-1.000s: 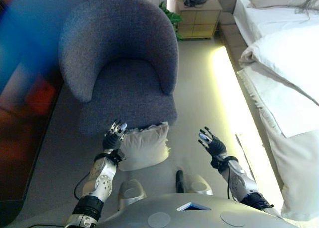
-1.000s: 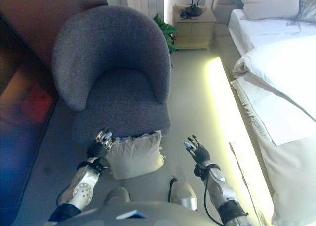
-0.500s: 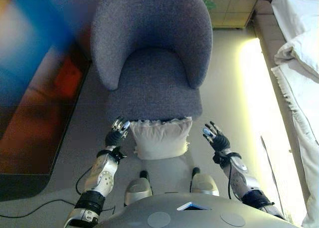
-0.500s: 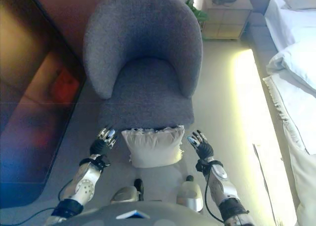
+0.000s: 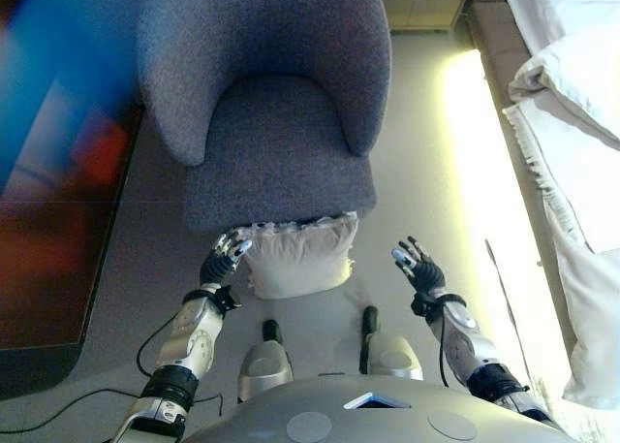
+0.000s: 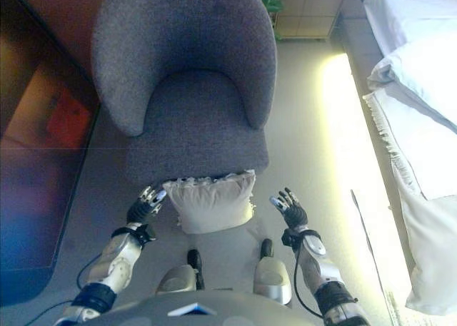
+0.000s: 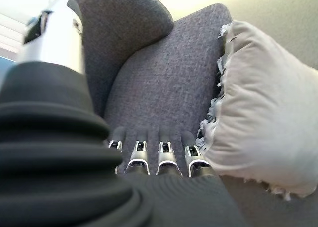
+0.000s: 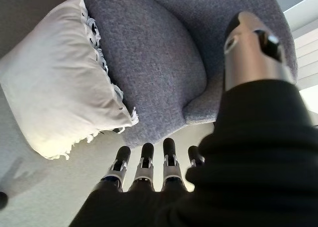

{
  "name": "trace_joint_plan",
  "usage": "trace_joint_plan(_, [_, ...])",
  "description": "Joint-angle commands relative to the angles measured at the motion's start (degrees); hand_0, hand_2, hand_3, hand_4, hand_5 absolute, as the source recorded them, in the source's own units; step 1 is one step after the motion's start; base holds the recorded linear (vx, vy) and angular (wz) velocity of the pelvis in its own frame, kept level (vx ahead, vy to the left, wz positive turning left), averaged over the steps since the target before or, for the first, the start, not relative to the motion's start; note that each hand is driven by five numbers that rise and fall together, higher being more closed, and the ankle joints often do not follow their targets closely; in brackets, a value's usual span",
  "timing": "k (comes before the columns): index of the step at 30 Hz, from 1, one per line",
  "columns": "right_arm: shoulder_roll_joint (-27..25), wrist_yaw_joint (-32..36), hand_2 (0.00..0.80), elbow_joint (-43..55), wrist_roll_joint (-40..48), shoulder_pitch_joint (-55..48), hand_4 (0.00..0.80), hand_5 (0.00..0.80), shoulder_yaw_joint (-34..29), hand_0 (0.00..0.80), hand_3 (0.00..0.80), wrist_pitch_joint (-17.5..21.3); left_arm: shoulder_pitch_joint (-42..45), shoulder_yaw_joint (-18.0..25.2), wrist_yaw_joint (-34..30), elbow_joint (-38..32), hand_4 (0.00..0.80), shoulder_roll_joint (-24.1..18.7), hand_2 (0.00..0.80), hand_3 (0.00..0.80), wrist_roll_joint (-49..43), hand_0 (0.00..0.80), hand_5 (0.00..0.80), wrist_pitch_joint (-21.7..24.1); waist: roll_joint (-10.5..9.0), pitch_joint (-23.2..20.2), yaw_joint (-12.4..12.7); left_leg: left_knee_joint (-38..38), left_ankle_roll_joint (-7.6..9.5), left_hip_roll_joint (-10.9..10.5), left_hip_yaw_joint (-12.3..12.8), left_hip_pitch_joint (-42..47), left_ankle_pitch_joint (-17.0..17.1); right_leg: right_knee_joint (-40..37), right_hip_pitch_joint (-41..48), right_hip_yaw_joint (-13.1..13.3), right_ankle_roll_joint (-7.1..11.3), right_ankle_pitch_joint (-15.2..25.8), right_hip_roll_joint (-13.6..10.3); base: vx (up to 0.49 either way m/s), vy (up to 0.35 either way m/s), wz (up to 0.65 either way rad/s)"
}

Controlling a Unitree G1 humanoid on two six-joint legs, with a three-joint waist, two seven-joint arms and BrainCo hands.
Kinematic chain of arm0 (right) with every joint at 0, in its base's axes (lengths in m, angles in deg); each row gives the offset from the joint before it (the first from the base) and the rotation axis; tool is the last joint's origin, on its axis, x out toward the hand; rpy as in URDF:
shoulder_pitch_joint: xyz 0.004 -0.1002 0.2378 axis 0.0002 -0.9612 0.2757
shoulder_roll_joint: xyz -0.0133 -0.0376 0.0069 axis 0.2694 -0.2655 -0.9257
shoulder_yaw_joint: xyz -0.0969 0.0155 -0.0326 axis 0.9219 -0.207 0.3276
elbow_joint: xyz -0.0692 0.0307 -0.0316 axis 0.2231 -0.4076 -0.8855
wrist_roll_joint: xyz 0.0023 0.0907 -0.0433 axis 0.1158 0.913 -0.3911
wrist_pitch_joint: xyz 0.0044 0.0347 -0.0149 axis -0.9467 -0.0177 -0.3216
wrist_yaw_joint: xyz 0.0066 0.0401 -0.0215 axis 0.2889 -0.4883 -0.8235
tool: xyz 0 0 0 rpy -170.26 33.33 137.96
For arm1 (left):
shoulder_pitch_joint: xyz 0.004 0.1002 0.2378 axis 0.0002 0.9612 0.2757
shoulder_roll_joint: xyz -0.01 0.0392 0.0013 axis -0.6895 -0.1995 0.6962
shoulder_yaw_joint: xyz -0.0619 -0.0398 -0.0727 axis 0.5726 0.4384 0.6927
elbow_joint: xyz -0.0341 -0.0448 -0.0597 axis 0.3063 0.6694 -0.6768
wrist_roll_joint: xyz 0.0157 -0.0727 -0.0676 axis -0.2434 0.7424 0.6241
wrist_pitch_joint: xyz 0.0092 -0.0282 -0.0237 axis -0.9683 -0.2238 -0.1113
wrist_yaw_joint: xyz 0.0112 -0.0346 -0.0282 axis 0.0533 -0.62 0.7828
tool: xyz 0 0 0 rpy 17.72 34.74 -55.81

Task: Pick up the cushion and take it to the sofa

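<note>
A cream cushion [image 5: 298, 256] with a fringed edge lies on the floor, leaning against the front of a grey armchair [image 5: 276, 147]. My left hand [image 5: 222, 263] is raised just left of the cushion, fingers straight and open, close to its corner. My right hand [image 5: 418, 268] is raised to the cushion's right, open, with a gap of floor between. The left wrist view shows the cushion [image 7: 261, 132] beside the fingers [image 7: 164, 156]; the right wrist view shows the cushion [image 8: 59, 108] some way off from its fingers [image 8: 144, 162]. Neither hand holds anything.
A bed with white bedding [image 5: 572, 133] runs along the right, with a lit strip of floor [image 5: 475, 172] beside it. A dark glossy panel [image 5: 48, 201] stands on the left. A wooden cabinet [image 6: 307, 16] sits beyond the armchair.
The camera has shifted, so the armchair and cushion sit further right in the picture than at first. Both hands stay raised and open on either side of the cushion.
</note>
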Motion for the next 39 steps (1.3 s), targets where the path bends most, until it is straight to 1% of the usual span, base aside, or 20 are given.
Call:
trace_joint_plan(1, [0.49,0.75,0.0,5.78,-2.21,2.22,0.0,0.0,0.82,0.0,0.0,3.51,-1.3,-0.59,-0.71,-4.46,0.0,-1.68,0.0,0.0,1.35,0.0,0.0,4.61,-1.72,-1.15,1.55,-1.47,0.26,1.19,-2.07,-3.4,3.95,0.81,1.31,-1.2,4.18,0.79,-4.97,0.01,-0.053,0.01])
trace_joint_plan(3, [0.71,1.42,0.0,7.15,-1.34,2.03,0.0,0.0,0.89,0.0,0.0,4.32,-1.35,-0.6,-1.97,-5.19,0.0,-1.34,0.0,0.0,2.81,0.0,0.0,4.21,-1.57,-1.42,1.55,-2.49,0.09,1.33,-2.12,-3.11,4.44,0.74,1.44,-1.72,4.07,0.63,-4.62,-0.007,-0.047,0.03])
trace_joint_plan(5, [1.0,5.6,0.0,9.6,5.09,2.16,0.0,0.0,0.93,0.0,0.0,3.86,-1.73,-0.55,-7.17,-6.51,0.0,-0.96,0.0,0.0,8.44,0.0,0.0,2.37,-1.43,-1.47,1.45,-3.0,0.01,1.49,-2.1,-2.91,4.72,0.92,1.55,-1.9,3.79,0.22,-4.24,-0.011,-0.035,0.05])
trace_joint_plan(6, [1.52,8.94,0.0,11.18,10.03,1.91,0.0,0.0,0.64,0.0,0.0,2.76,-1.82,-0.11,-11.76,-7.39,0.0,-0.36,0.0,0.0,13.63,0.0,0.0,0.29,-1.37,-1.47,1.34,-2.97,0.06,1.54,-2.06,-2.81,4.69,1.11,1.57,-1.77,3.65,-0.05,-4.1,0.0,0.0,0.0])
trace_joint_plan(8, [3.23,19.33,0.0,13.03,23.62,1.07,0.0,0.0,-0.03,0.0,0.0,-1.0,-1.07,0.76,-25.37,-9.53,0.0,1.94,0.0,0.0,26.47,0.0,0.0,-5.51,-1.34,-1.58,1.26,-2.46,0.1,1.67,-1.77,-2.61,4.31,1.28,1.83,-1.63,3.5,-0.54,-4.14,0.021,-0.008,0.0])
trace_joint_plan(9, [4.33,25.23,0.0,12.58,29.55,0.85,0.0,0.0,-0.37,0.0,0.0,-3.68,-0.41,0.53,-31.34,-9.73,0.0,2.95,0.0,0.0,32.04,0.0,0.0,-8.58,-1.29,-1.72,1.27,-2.26,0.08,1.81,-1.57,-2.37,4.05,1.22,2.09,-1.55,3.52,-0.7,-4.2,0.058,-0.017,0.04])
trace_joint_plan(11, [6.65,37.78,0.0,11.74,40.9,1.06,0.0,0.0,-0.11,0.0,0.0,-10.38,0.44,-0.62,-42.86,-9.36,0.0,4.87,0.0,0.0,41.18,0.0,0.0,-13.48,-1.12,-1.99,1.22,-1.9,-0.13,2.22,-1.01,-1.82,3.62,1.18,2.56,-1.32,3.73,-0.95,-4.4,0.063,-0.018,0.06])
trace_joint_plan(12, [7.04,39.92,0.0,11.77,42.91,1.16,0.0,0.0,-0.03,0.0,0.0,-11.47,0.46,-0.77,-44.59,-9.24,0.0,5.16,0.0,0.0,42.96,0.0,0.0,-14.72,-1.07,-2.09,1.22,-1.87,-0.21,2.32,-0.88,-1.67,3.51,1.15,2.68,-1.28,3.81,-1.0,-4.46,0.058,-0.014,0.02])
trace_joint_plan(13, [8.04,42.9,0.0,12.06,45.95,1.24,0.0,0.0,-0.17,0.0,0.0,-13.9,0.45,-0.74,-47.01,-9.13,0.0,6.12,0.0,0.0,45.71,0.0,0.0,-16.87,-0.96,-2.48,1.17,-1.96,-0.33,2.51,-0.62,-1.43,3.36,0.98,2.87,-1.17,4.01,-1.05,-4.59,0.044,-0.009,0.0])
trace_joint_plan(15, [8.89,45.16,0.0,11.75,46.78,1.2,0.0,0.0,-0.59,0.0,0.0,-15.56,0.5,-0.26,-47.95,-8.96,0.0,7.32,0.0,0.0,46.98,0.0,0.0,-18.65,-0.9,-3.06,1.04,-2.24,-0.48,2.64,-0.27,-0.95,3.24,0.68,3.15,-1.0,4.18,-1.02,-4.66,0.062,-0.002,-0.01])
trace_joint_plan(16, [9.07,45.79,0.0,11.6,46.25,0.91,0.0,0.0,-0.58,0.0,0.0,-15.86,0.62,-0.05,-47.39,-8.98,0.0,7.6,0.0,0.0,46.99,0.0,0.0,-18.8,-0.88,-3.38,0.95,-2.43,-0.52,2.63,-0.17,-0.73,3.19,0.5,3.23,-0.89,4.24,-0.97,-4.65,0.065,0.008,0.0])
trace_joint_plan(22, [8.56,45.38,0.0,12.17,41.81,-1.85,0.0,0.0,-0.01,0.0,0.0,-15.1,2.33,1.93,-45.53,-9.63,0.0,7.82,0.0,0.0,45.57,0.0,0.0,-19.99,-1.02,-4.39,0.76,-2.82,-0.42,2.41,-0.04,-0.23,2.96,0.28,3.09,-0.34,4.37,-0.88,-4.64,0.024,0.005,0.0])
trace_joint_plan(30, [7.39,44.25,0.0,12.73,40.48,-2.69,0.0,0.0,0.75,0.0,0.0,-14.61,3.31,1.81,-45.12,-10.56,0.0,7.08,0.0,0.0,44.24,0.0,0.0,-19.33,-1.23,-4.55,0.72,-2.79,-0.15,2.17,-0.21,0.28,2.72,0.39,3.37,0.16,4.26,-1.11,-4.52,0.021,0.001,0.0])
trace_joint_plan(35, [6.9,43.51,0.0,12.56,40.39,-2.8,0.0,0.0,1.06,0.0,0.0,-14.01,3.17,1.55,-42.88,-10.65,0.0,6.14,0.0,0.0,42.8,0.0,0.0,-18.04,-1.19,-4.47,0.67,-2.39,-0.11,2.12,-0.37,0.28,2.53,0.63,3.34,0.26,4.27,-1.19,-4.57,0.033,-0.004,0.0])
trace_joint_plan(39, [6.51,43.07,0.0,12.76,39.81,-3.14,0.0,0.0,0.91,0.0,0.0,-13.97,3.55,1.93,-42.37,-10.64,0.0,5.63,0.0,0.0,42.0,0.0,0.0,-17.75,-1.08,-4.4,0.51,-2.11,-0.08,2.1,-0.42,0.36,2.35,0.7,3.32,0.55,4.22,-1.25,-4.49,0.026,-0.003,0.0])
